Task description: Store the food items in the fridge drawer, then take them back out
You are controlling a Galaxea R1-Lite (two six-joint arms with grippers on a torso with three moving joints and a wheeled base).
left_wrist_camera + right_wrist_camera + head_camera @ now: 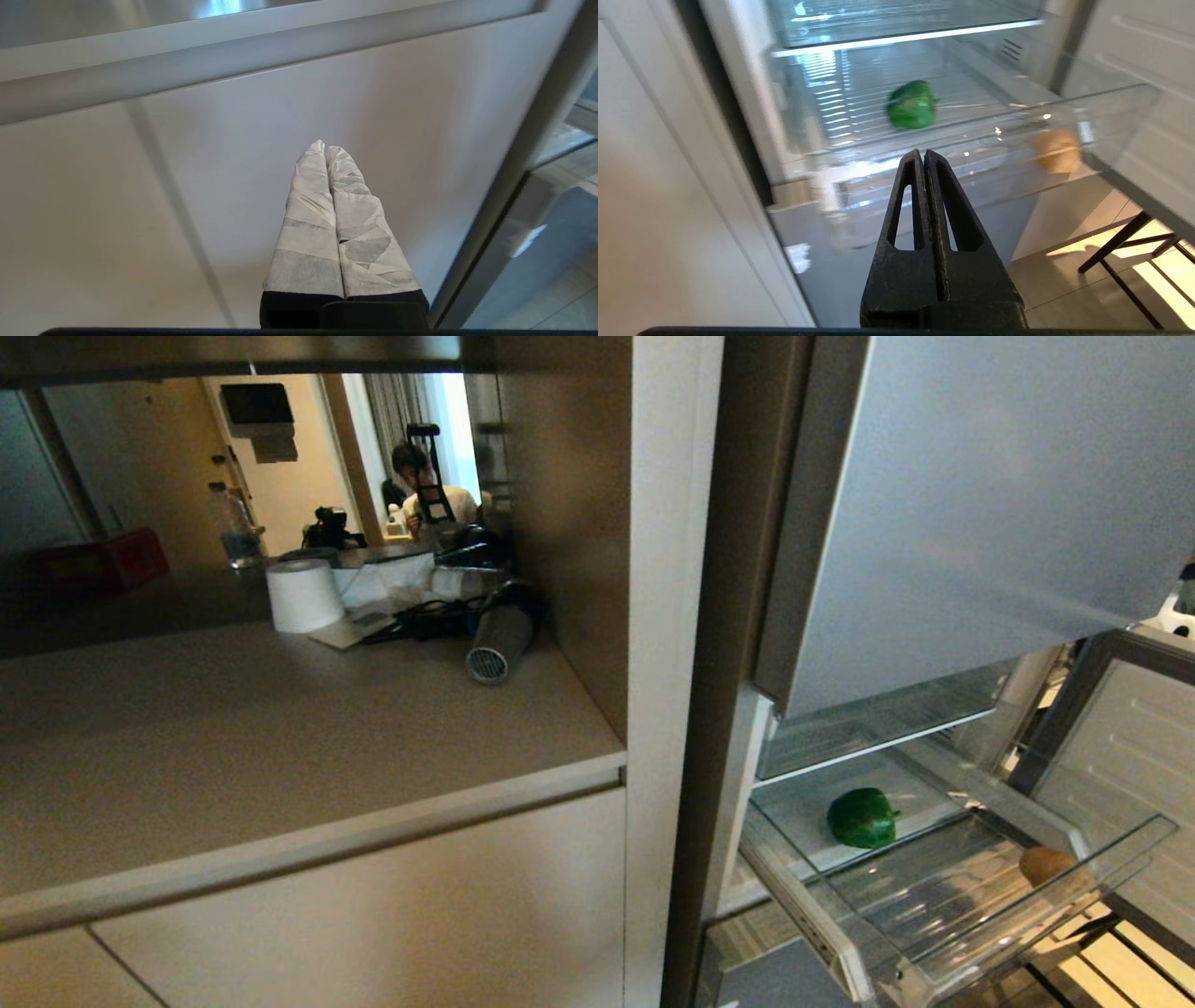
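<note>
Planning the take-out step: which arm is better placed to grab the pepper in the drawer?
Probably the right: its shut gripper faces the open drawer and pepper; the left gripper faces a cabinet door.

No readable text, label, brand or number anywhere; red box (pixel 103 563) on surface (pixel 280 737) too dim to read

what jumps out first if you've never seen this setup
The pulled-out clear fridge drawer at lower right, with a green bell pepper at its back and a tan potato-like lump at its front right corner. On the counter to the left sits a white paper roll.
</note>
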